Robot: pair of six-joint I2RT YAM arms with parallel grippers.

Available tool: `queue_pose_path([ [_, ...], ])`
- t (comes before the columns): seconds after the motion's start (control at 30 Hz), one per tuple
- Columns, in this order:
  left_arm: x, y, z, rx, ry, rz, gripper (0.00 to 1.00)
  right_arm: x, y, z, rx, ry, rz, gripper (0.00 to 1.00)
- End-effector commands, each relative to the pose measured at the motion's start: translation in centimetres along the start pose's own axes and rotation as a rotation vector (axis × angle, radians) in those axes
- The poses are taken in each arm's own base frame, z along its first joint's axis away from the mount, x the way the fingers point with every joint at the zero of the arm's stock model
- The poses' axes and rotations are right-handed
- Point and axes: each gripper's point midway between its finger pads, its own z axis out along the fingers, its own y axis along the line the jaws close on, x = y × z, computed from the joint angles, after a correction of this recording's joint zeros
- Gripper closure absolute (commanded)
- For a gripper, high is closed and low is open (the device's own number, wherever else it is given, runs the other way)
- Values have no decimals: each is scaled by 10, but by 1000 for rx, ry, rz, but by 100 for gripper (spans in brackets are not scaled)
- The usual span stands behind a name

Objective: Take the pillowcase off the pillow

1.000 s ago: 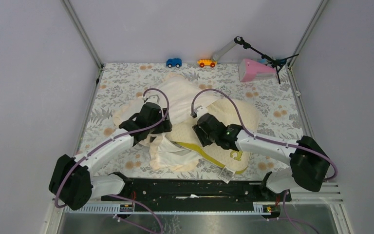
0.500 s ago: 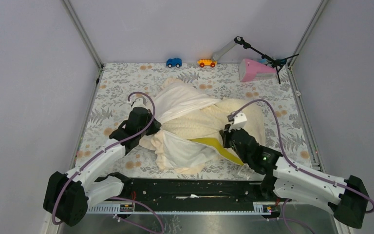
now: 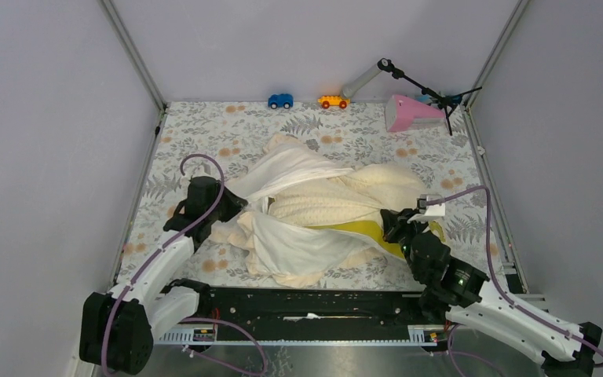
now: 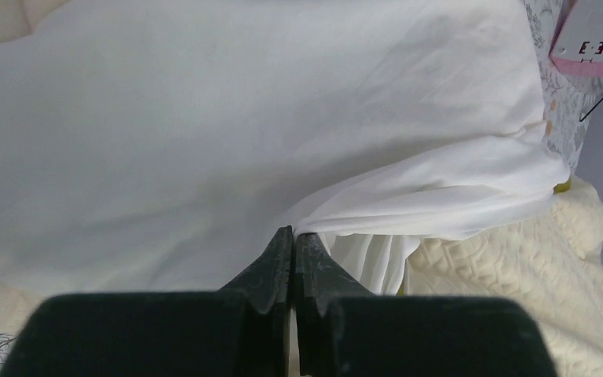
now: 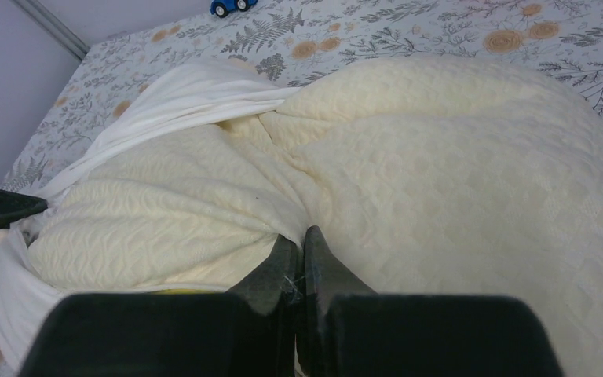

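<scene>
The pillow (image 3: 338, 200), thick, pale yellow and quilted, lies mid-table with a yellow-green side band showing along its near edge. The cream-white pillowcase (image 3: 286, 166) wraps its left end, and its folds are drawn taut toward the left. My left gripper (image 3: 234, 210) is shut on a pinch of the pillowcase (image 4: 204, 141) at the pillow's left end; the left gripper (image 4: 292, 232) has thin cloth between its tips. At the pillow's right near corner, my right gripper (image 3: 390, 224) is shut on a fold of the pillow (image 5: 455, 181). The right gripper (image 5: 302, 234) points left toward the pillowcase (image 5: 180, 94).
A floral cloth (image 3: 204, 133) covers the table. Along the back edge stand a blue toy car (image 3: 280, 100), an orange toy car (image 3: 332, 101), a pink object (image 3: 412, 112) and a small black stand (image 3: 424, 90). Frame posts and walls close both sides.
Both grippers have shut. The left arm pulled left with the pillowcase, the right arm pulled right and up with the pillow. The cloth is stretched and less quilted pillow shows.
</scene>
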Motion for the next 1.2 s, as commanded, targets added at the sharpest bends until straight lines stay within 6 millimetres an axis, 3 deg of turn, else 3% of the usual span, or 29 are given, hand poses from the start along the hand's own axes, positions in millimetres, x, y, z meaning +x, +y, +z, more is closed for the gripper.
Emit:
queue_pose_path([
  [0.0,-33,74,-5,-289,-180,-61,100,-59,-69,-16,369,-277,129,100],
  [0.23,-46,104,-20,-408,-256,-189,100,-67,-102,-37,503,-361,235,100],
  [0.53,-59,119,-39,-471,-363,-286,100,-71,-104,-43,466,-390,299,100],
  [0.73,-74,117,-56,-474,-457,-321,100,-75,-105,-45,471,-399,311,100],
  [0.83,-80,105,-54,-416,-458,-292,100,-75,-102,-43,454,-393,320,100],
  [0.9,-82,83,-45,-307,-415,-237,100,-76,-90,-37,399,-376,315,100],
  [1.0,-82,36,-33,-66,-346,-107,100,-73,-46,-18,198,-309,213,99],
  [1.03,-82,21,-30,9,-330,-80,100,-69,-30,-13,129,-273,183,93],
  [1.1,-77,-6,-26,119,-283,-44,100,-58,8,-4,-34,-185,84,76],
  [1.17,-69,-27,-22,183,-228,24,100,-45,43,2,-179,-101,-18,45],
])
